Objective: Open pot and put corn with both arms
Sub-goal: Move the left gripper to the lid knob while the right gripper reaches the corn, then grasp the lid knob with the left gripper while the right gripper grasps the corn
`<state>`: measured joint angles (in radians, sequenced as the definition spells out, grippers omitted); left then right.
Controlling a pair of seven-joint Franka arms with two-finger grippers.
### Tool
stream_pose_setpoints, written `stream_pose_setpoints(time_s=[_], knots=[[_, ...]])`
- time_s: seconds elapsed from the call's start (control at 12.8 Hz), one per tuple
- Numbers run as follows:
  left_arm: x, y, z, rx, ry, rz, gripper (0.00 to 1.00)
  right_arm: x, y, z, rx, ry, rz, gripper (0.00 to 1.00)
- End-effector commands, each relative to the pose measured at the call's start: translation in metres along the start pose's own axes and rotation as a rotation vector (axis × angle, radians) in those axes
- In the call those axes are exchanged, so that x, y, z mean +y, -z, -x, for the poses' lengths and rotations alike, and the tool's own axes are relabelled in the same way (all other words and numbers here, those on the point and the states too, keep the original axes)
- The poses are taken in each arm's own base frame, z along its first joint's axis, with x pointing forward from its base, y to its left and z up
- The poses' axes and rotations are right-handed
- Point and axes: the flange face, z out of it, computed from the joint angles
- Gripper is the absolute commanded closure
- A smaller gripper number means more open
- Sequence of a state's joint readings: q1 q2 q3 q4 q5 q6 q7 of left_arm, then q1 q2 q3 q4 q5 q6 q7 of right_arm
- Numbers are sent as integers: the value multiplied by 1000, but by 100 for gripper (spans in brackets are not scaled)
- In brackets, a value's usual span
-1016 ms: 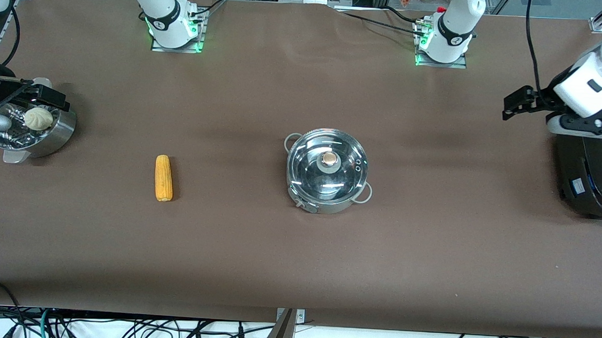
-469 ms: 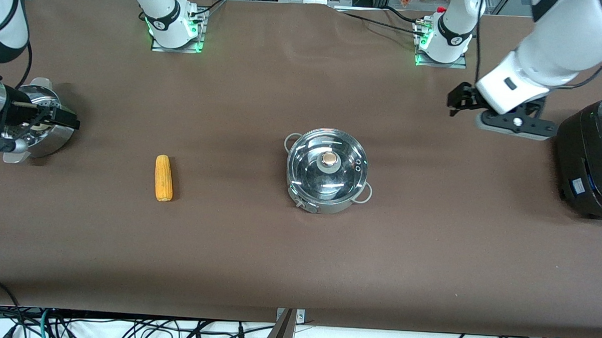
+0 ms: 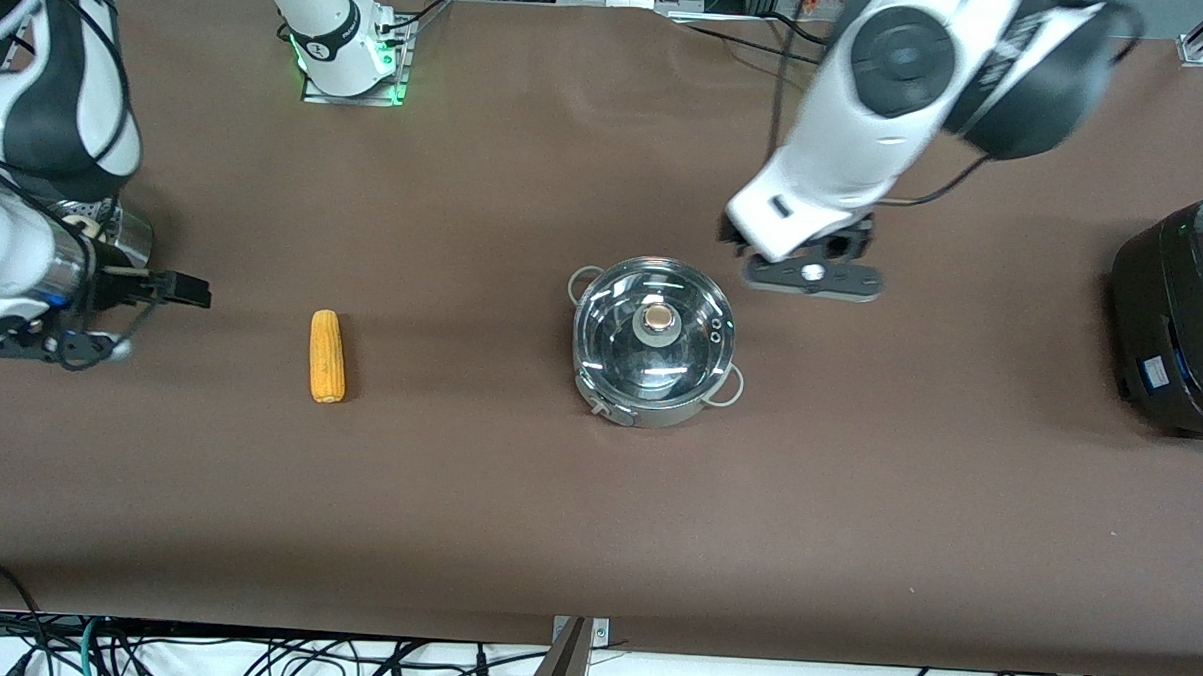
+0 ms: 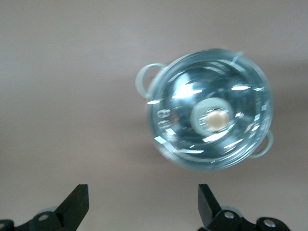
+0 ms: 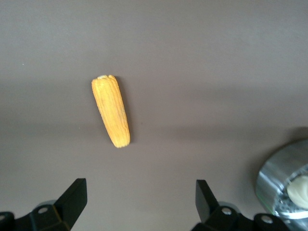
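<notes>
The steel pot (image 3: 653, 342) stands mid-table, covered by a shiny lid with a round knob (image 3: 658, 321). In the left wrist view the pot (image 4: 209, 115) shows ahead of my open, empty left gripper (image 4: 142, 207). In the front view, my left gripper (image 3: 733, 238) hangs over the table just beside the pot's rim, largely hidden by its arm. The yellow corn (image 3: 327, 355) lies flat toward the right arm's end. My right gripper (image 3: 188, 291) is open and empty, beside the corn and apart from it. The corn (image 5: 111, 110) also shows ahead of the gripper (image 5: 139, 202) in the right wrist view.
A large black cooker (image 3: 1183, 318) stands at the left arm's end of the table. A perforated steel steamer bowl (image 5: 284, 185) with a pale bun (image 5: 299, 190) stands at the right arm's end, mostly hidden under the right arm in the front view.
The left arm has swung from over the black cooker to just beside the pot. The right arm has moved from the steamer bowl toward the corn. Pot and corn have not moved.
</notes>
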<state>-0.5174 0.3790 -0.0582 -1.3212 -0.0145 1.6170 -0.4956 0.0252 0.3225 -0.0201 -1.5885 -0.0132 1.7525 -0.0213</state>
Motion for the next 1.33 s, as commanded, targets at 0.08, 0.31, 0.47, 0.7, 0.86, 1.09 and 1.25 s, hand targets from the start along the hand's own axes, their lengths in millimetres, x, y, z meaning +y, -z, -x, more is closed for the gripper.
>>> stream_pose_setpoints(time_s=[0.08, 0.31, 0.47, 0.7, 0.86, 1.09, 1.25], knots=[[48, -44, -26, 61, 3, 17, 0, -15, -42, -19, 56, 24, -9, 0], [57, -74, -40, 87, -8, 33, 0, -29, -80, -22, 111, 37, -9, 0], [56, -102, -55, 113, -4, 56, 0, -38, -99, -23, 127, 52, -14, 0], [65, -126, -56, 102, -15, 51, 0, -58, -116, -24, 147, 81, -25, 0], [67, -135, -56, 89, -18, 48, 0, -61, -126, -25, 158, 85, -27, 0], [77, -152, -50, 41, -14, 75, 0, -69, -164, -24, 202, 97, -34, 0], [79, -157, -48, 33, -18, 72, 0, -69, -183, -21, 230, 96, -35, 0]])
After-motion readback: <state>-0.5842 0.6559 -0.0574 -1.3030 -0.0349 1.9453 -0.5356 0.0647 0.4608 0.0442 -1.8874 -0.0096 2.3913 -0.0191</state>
